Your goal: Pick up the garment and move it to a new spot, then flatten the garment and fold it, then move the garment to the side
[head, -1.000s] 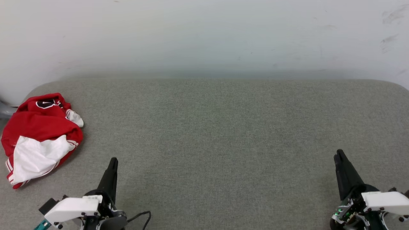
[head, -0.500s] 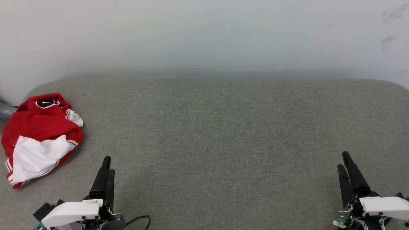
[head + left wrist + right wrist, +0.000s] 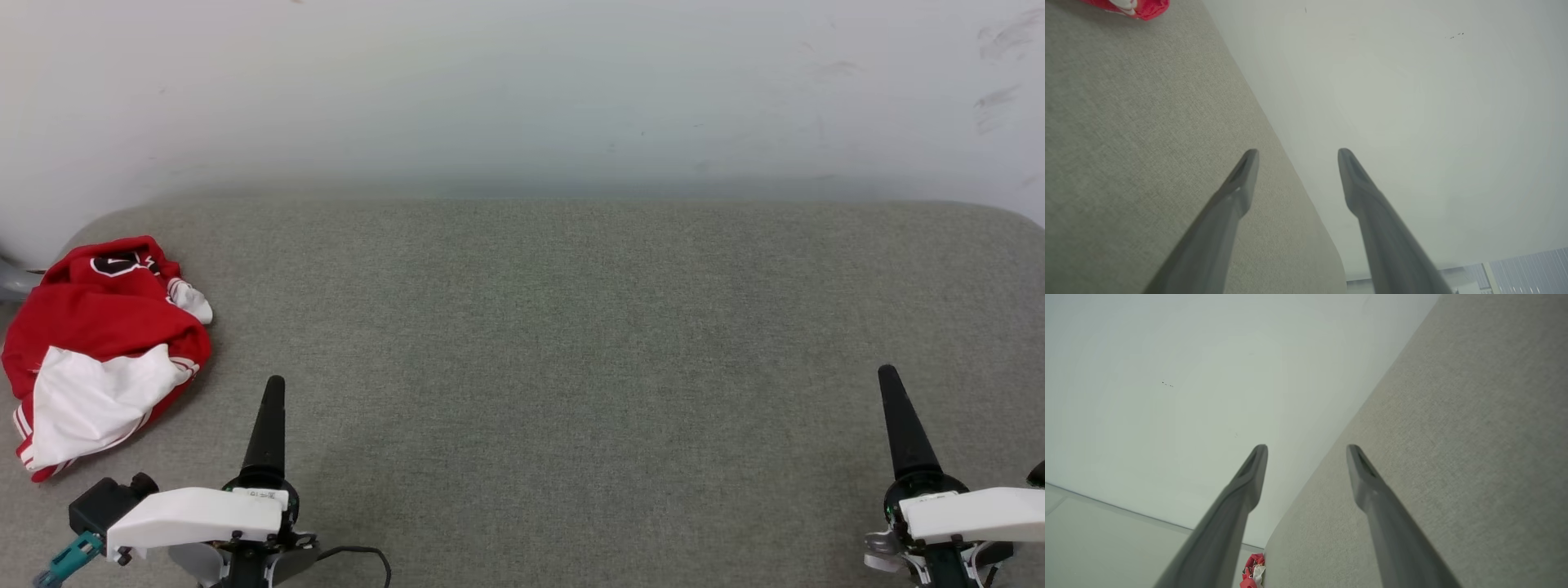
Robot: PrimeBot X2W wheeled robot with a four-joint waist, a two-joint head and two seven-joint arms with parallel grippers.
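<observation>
Spread wide and empty at the left gripper [image 3: 1298, 153], long dark fingers [image 3: 1237, 196] parted above the grey fabric of the table [image 3: 571, 327] and pointing toward the pale wall [image 3: 522, 98]. Same at the right gripper [image 3: 1307, 448]: parted wide, pinching nothing, poised over the table near its right side. Low in the head view, one at lower left and one at lower right, well apart from each other. Further out, left of the left gripper and apart from it, crumpled in a heap at the table's left edge: the garment [image 3: 98, 327], red with a white sleeve uppermost, striped trim at the near end, a black white-outlined mark at the far end. Touched by neither gripper.
</observation>
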